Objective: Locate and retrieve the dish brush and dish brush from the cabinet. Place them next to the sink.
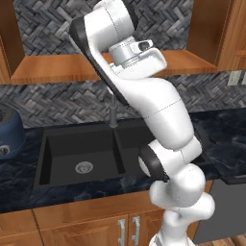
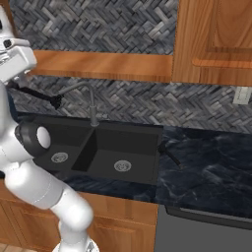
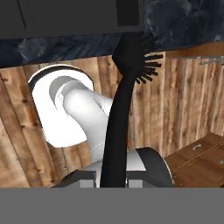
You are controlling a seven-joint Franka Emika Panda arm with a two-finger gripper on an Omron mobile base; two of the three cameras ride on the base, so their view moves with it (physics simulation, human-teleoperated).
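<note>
While the claw [image 3: 113, 181] grips the long brush [image 3: 120, 113], carrying is underway; next, lower it onto the worktop [image 2: 211, 167] at the sink's [image 2: 106, 147] three o'clock.

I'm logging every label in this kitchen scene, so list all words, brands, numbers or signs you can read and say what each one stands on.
None: no words, brands, numbers or signs show anywhere.
The matte black double-basin sink, the orange-brown wooden cabinet shelf, the round navy-blue appliance and the long-handled black dish brush held in the gripper all carry no markings.
</note>
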